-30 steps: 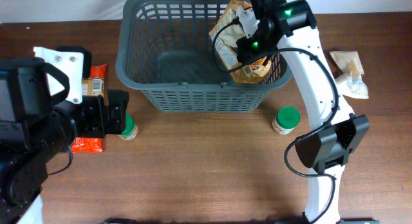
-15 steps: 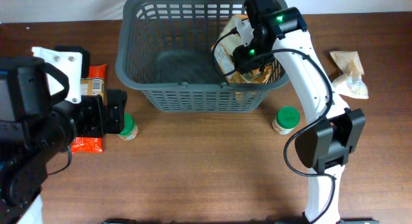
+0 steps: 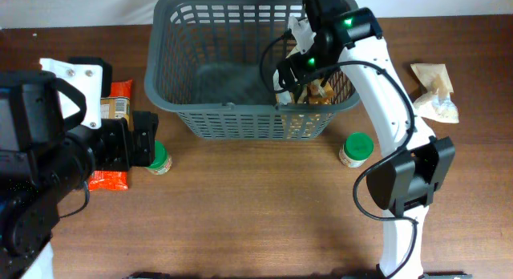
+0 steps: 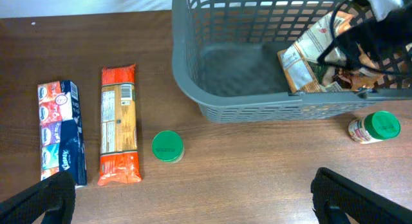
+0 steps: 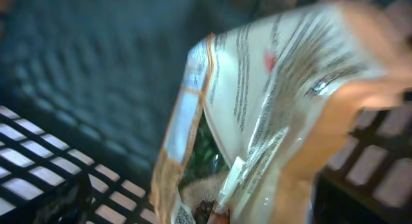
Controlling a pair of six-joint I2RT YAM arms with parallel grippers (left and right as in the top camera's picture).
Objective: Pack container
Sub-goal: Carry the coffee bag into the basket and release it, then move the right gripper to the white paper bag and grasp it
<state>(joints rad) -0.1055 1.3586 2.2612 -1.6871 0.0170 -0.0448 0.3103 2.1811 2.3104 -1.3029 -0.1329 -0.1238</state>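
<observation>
Basket (image 3: 232, 117) around right tool (image 3: 287, 73)

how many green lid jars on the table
2. The left jar sits beside the orange packet; the right jar sits by the right corner of the basket. Others may hide inside.

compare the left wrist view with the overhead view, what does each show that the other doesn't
Only the left wrist view shows the blue tissue pack, lying beside the orange packet. Only the overhead view shows the pale bags on the table off the right end of the basket. Both show the basket, the printed bag leaning inside it, the orange packet, the left green-lidded jar and the right green-lidded jar.
</observation>
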